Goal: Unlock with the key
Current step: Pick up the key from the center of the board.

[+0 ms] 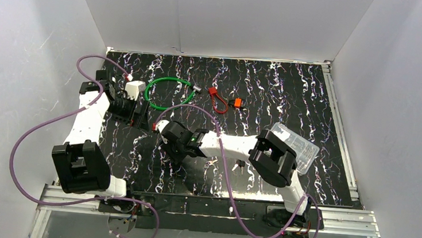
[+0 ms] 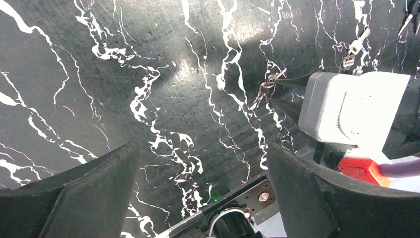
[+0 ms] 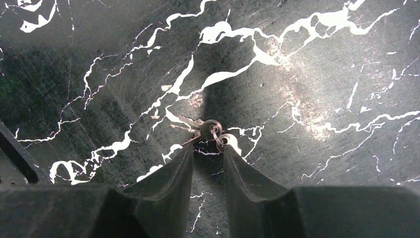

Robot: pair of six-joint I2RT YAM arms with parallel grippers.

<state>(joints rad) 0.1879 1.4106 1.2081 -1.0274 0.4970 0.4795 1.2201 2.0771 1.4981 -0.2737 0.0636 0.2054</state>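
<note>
Black white-veined tabletop [image 1: 314, 93], white walls [image 1: 235, 17]. Clear box [image 1: 295, 146] at 4 o'clock, contents unclear. Keys [image 3: 204, 130] lie at 6 o'clock, at the tips of the right pincer [image 3: 208, 148], narrow. Left pincer [image 2: 200, 148] wide, empty.

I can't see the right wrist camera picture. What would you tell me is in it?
A small bunch of keys on a ring lies on the black, white-veined table. The right gripper reaches toward it, its two dark fingers a little apart, tips right at the keys.
</note>
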